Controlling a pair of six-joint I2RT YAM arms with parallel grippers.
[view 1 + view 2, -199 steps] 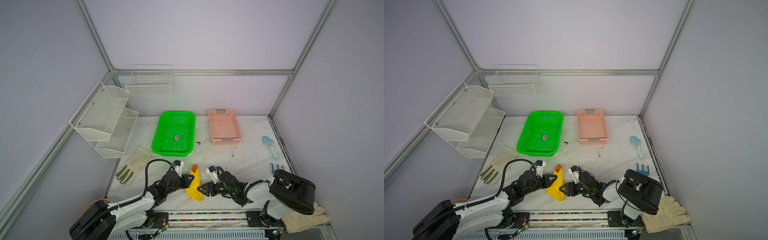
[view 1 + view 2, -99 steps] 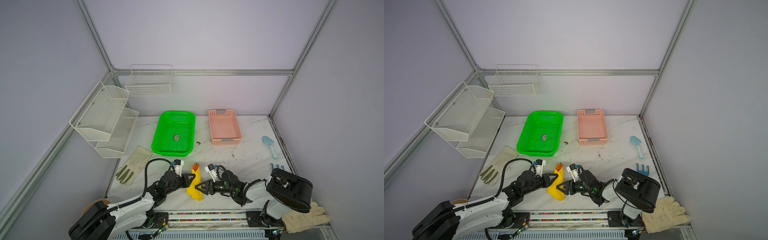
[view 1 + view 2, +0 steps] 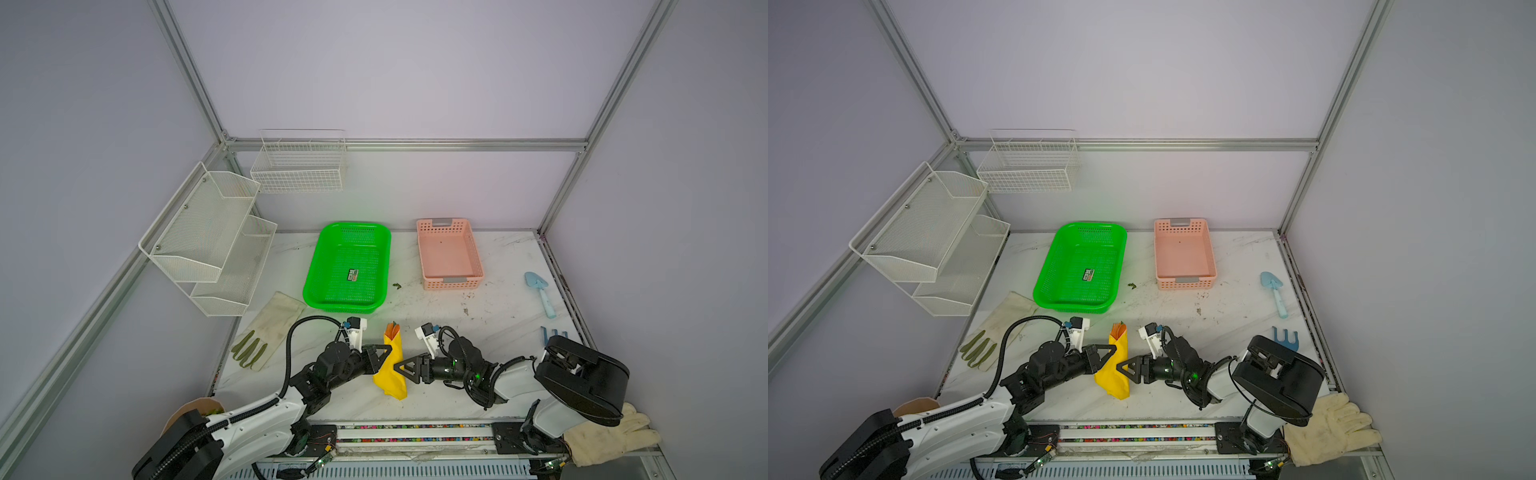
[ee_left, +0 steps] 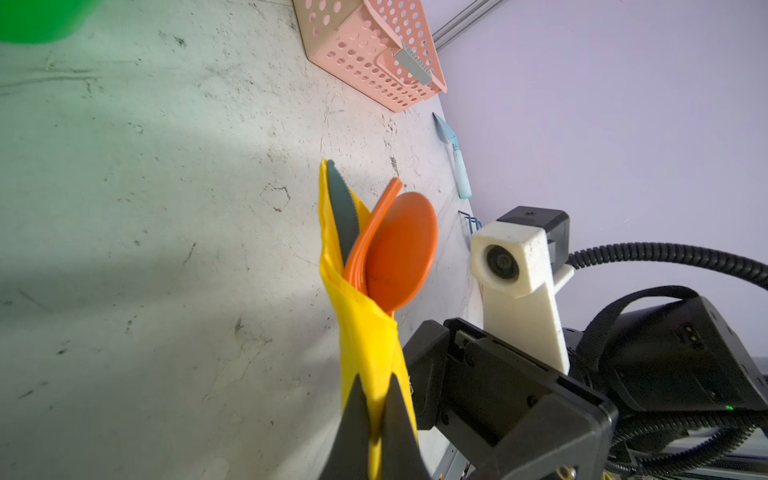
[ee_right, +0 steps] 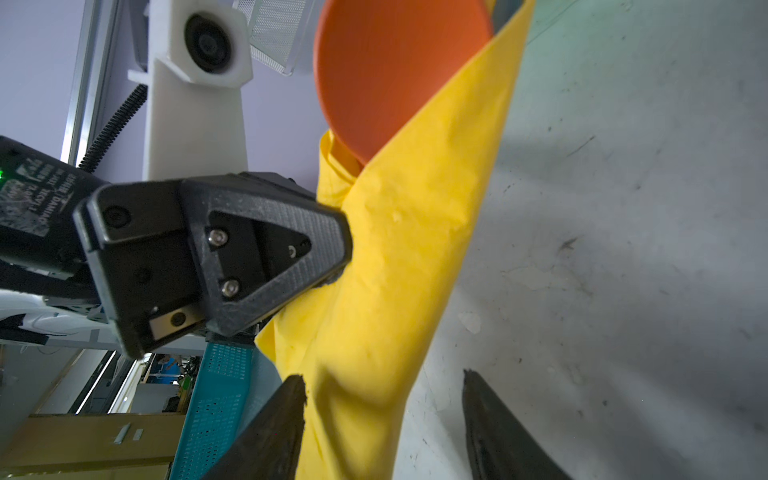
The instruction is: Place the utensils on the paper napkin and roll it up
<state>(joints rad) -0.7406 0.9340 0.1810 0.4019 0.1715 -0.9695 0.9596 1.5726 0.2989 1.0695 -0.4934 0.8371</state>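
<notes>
- Left pincer [image 4: 374, 399] is shut on the napkin [image 4: 365, 332]. Paper is pinched flat between the jaws about mid-roll. Judged purpose: the wrap is stopped from springing open.
- Noted. Utensils?
- Already wrapped. Heads of the spoon [image 4: 401, 249], fork [image 4: 374, 224] and teal knife [image 4: 343, 208] are seen poking out of the far end. Handles are hidden inside the paper.
- Where is the roll located?
- Front middle of the table [image 3: 478, 332], between both arms, on the near side of the green basket [image 3: 353, 226]. The open end is pointed toward the baskets. Whether the near end rests on the table cannot be told.
- Right pincer [image 5: 384, 399]?
- Jaws are spread, one on either side of the roll, nearer the robot than the left grip. Nothing is clamped. One jaw looks to be against the paper; a gap is seen at the other.
- Reason?
- Likely a second grip is being lined up, so the loose tail can be tightened while the middle is pinned.
- Progress?
- Placing is judged done. Rolling is judged mostly done; the tail looks slack and wrinkled.
- Risk?
- Thin paper may be torn if twisted hard against a fixed pinch. Smooth handles may be slid out if the open end is dipped.
</notes>
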